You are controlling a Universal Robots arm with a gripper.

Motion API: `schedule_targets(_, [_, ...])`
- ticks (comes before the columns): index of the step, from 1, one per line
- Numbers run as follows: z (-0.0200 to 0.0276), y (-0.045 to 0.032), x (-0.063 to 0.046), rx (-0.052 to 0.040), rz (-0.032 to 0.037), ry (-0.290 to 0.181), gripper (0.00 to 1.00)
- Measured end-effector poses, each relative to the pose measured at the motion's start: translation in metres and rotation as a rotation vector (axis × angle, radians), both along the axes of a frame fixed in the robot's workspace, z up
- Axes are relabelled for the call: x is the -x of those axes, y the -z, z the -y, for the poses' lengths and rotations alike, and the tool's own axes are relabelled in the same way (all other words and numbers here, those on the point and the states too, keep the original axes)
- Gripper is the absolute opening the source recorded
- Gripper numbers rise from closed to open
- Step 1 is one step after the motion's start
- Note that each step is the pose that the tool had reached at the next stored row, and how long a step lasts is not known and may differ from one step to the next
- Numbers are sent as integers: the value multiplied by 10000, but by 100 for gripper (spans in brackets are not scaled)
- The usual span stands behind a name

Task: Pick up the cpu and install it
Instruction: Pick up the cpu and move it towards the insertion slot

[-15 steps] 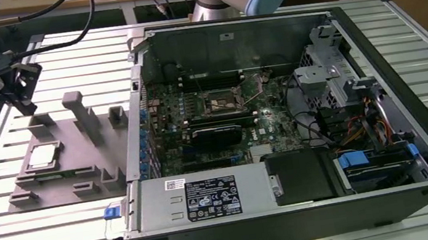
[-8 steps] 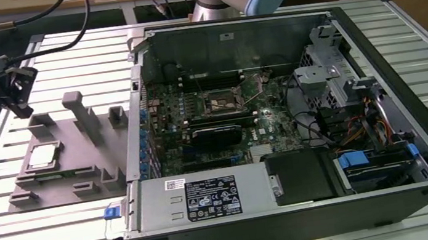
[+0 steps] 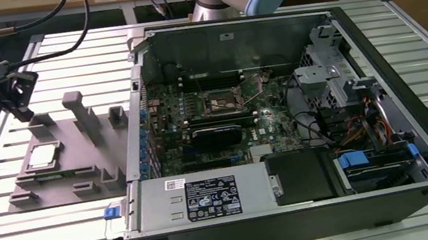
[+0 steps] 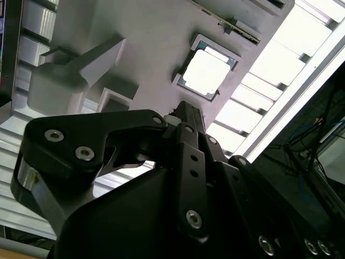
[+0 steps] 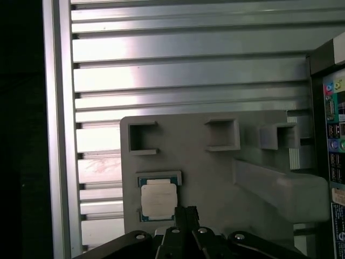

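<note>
The cpu [image 3: 43,156] is a small square chip with a silvery top. It lies flat in a recess of the grey plastic tray [image 3: 64,177] on the exterior view's left. Both wrist views show the cpu [image 4: 206,72] [image 5: 158,198] just beyond the fingertips. My gripper [image 3: 22,111] hangs above the tray's far end, a short way from the chip and not touching it. Its black fingers [image 5: 186,215] are pressed together with nothing between them. The motherboard's socket [image 3: 224,101] sits inside the open computer case [image 3: 410,100].
The tray carries upright grey posts [image 3: 81,116] and small blocks [image 3: 118,115] between the chip and the case wall. A black heatsink block [image 3: 216,137] lies on the motherboard near the socket. Cables and drive cages [image 3: 333,79] crowd the case on the exterior view's right.
</note>
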State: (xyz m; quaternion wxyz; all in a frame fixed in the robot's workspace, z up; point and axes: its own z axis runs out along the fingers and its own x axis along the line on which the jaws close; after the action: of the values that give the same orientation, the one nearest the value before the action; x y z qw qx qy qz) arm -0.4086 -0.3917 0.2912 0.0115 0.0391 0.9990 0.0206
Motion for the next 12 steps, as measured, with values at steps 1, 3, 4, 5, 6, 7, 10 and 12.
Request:
schedule_targets(1, [0, 9, 0, 0, -16, 1, 11])
schedule_targets(3, [1, 28, 0, -1, -65, 0, 11])
schedule_targets(4, [1, 37, 0, 0, -79, 1, 11])
schedule_targets(5, [1, 47, 0, 0, -97, 0, 11])
schedule_targets(6, [2, 58, 0, 0, -123, 0, 11])
schedule_targets(7, [2, 70, 0, 0, -150, 0, 11])
schedule_targets(10, [5, 105, 0, 0, -221, 0, 11])
schedule_targets(12, [8, 129, 0, 0, -269, 0, 11])
